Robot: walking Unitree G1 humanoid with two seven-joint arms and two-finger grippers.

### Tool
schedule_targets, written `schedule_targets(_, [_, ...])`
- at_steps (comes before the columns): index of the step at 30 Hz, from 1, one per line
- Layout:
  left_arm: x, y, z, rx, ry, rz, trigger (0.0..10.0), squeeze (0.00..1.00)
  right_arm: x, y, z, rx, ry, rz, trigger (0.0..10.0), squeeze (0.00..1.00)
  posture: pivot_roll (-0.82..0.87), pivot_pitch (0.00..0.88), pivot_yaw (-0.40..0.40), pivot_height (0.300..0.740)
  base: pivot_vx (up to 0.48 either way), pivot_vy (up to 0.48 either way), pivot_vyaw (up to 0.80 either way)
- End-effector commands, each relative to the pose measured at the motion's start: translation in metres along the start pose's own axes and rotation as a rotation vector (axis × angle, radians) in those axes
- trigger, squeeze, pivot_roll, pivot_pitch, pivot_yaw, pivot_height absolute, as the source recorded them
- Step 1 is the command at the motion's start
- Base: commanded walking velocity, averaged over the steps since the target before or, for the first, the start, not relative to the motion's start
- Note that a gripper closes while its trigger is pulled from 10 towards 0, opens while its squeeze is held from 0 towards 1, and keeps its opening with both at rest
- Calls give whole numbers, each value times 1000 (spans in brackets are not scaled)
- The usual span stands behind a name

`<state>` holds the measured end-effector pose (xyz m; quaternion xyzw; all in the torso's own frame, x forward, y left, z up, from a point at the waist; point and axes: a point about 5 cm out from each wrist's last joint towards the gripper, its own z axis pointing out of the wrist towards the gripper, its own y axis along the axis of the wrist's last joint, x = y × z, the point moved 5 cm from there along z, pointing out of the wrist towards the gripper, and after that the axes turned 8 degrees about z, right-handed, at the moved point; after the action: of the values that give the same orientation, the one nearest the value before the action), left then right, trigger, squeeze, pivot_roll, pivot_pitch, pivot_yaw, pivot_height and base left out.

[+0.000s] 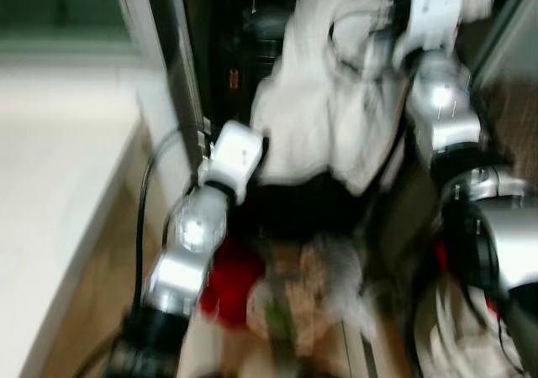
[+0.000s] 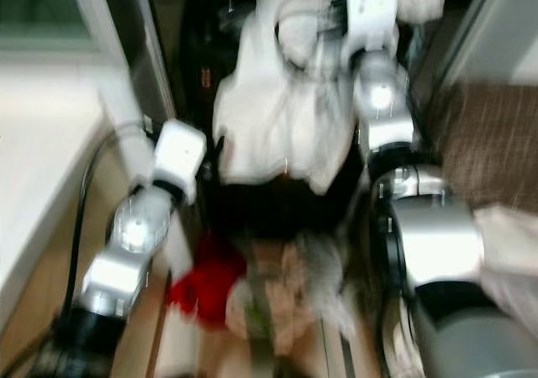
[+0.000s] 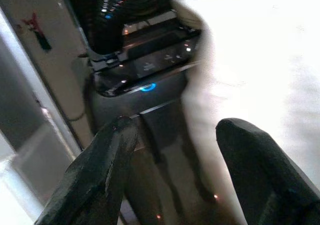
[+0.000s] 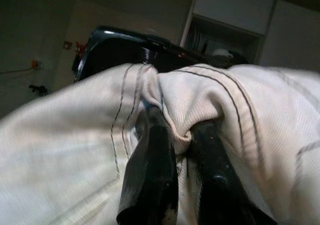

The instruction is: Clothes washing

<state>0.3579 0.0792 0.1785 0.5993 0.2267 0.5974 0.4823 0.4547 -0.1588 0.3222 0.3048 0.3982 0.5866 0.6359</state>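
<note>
A: Where is the washing, relative to the washing machine (image 3: 145, 80)?

B: Held up in front of it; a white garment (image 1: 324, 109) with dark seam stitching, hanging bunched and blurred over the machine's dark body; in the left wrist view, draped just beside the control panel (image 3: 150, 65) with its small blue light; more laundry heaped in a basket (image 1: 290, 298) below the machine's front, nearer the robot, with a red piece (image 1: 229, 281) on the left side of the heap and pale, patterned cloth beside it.

A: And the right gripper (image 4: 175, 135)?

B: Raised high before the machine, at the top of the white garment; fingers (image 4: 150, 175) narrow, pinched on a gathered fold of the white cloth; fabric puckered between the two black tips; dark top of the machine visible beyond the cloth in the right wrist view.

A: The left gripper (image 3: 172, 130)?

B: Lower, at the machine's left side, close to the garment's hanging edge; fingers spread wide, nothing between them; pointing toward the machine's dark front, white cloth just beside one finger (image 3: 260, 175); touching or not, impossible to tell.

A: Anything else around the machine?

B: A pale wall edge or door frame (image 1: 147, 59) to its left; a black cable (image 1: 143, 218) running along the left arm; whole head view smeared by motion, so fine detail lost.
</note>
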Motion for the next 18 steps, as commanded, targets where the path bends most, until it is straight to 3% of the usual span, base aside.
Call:
schedule_targets(1, [8, -3, -1, 9, 16, 13, 10000, 0, 6, 29, 10, -107, 5, 22, 0, 0, 14, 0, -13, 740, 461, 0, 0])
schedule_targets(18, [8, -3, -1, 9, 16, 13, 10000, 0, 6, 29, 10, -107, 5, 22, 0, 0, 14, 0, -13, 740, 461, 0, 0])
